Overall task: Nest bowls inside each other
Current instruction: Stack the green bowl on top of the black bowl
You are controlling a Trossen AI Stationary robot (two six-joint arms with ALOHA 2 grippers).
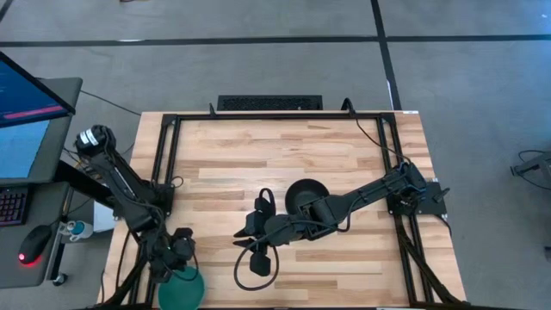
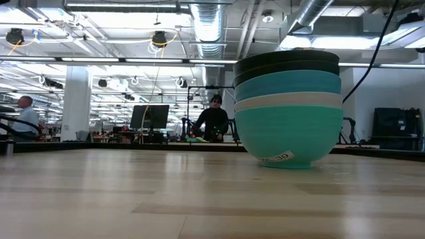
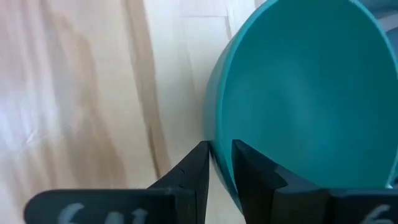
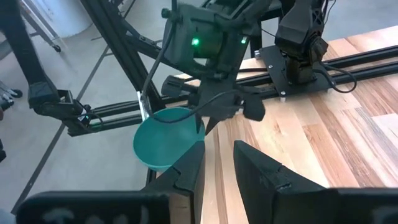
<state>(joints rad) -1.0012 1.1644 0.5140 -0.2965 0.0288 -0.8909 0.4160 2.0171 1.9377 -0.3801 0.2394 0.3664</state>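
Note:
A stack of several nested bowls point(image 2: 289, 109) stands on its cyan bottom bowl on the table, with white, blue and two black bowls above; from above only the black top point(image 1: 306, 196) shows. A teal-green bowl point(image 1: 182, 290) sits at the near-left corner under my left gripper point(image 1: 179, 263), which is not yet shut on it. It is also seen from the right wrist as the teal-green bowl point(image 4: 166, 140) under the left gripper point(image 4: 205, 121). My right gripper point(image 4: 219, 168) is open and empty, near the table's middle point(image 1: 250, 241), left of the stack. My left gripper point(image 3: 222, 165) is about to pinch the teal-green bowl by its rim point(image 3: 214, 146), with one finger point(image 3: 249, 171) inside the bowl and the other finger point(image 3: 198, 171) outside against the wall. The fingers come from above. The bowl still rests on the table below them.
Black frame rails point(image 1: 164, 164) run along the table's left and right sides, and the arm bases stand on them. A monitor, keyboard and mouse point(image 1: 34, 245) sit on a desk left of the table. People sit in the room far behind.

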